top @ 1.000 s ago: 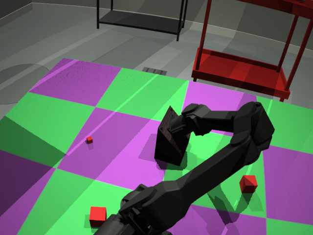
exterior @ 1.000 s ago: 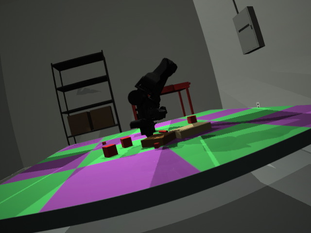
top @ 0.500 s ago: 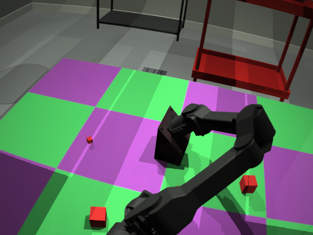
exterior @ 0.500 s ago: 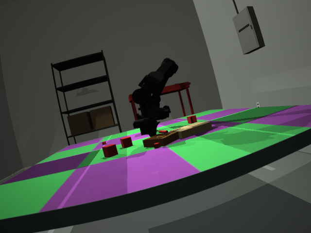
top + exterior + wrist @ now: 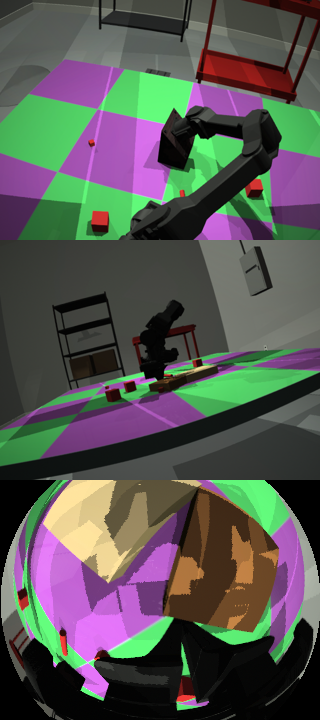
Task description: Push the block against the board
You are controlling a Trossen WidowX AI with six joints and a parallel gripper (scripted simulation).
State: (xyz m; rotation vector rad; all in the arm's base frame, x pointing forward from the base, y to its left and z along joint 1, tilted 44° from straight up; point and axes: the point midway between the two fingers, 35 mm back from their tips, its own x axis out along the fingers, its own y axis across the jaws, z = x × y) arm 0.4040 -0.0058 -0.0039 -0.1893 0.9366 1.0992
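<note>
The brown square block lies flat beside the long tan board. In the wrist view the block's far left corner meets, or nearly meets, the board's edge. From there a wedge of table opens towards me, so the two facing sides stand at an angle. My gripper is shut and empty. Its tips are low at the block's near side, close to the near left corner; I cannot tell if they touch it. Block, board and gripper are not seen in the top view.
Red cubes and a red rod lie around. A small red piece sits right by the block. The arm's dark wedge base stands on the table.
</note>
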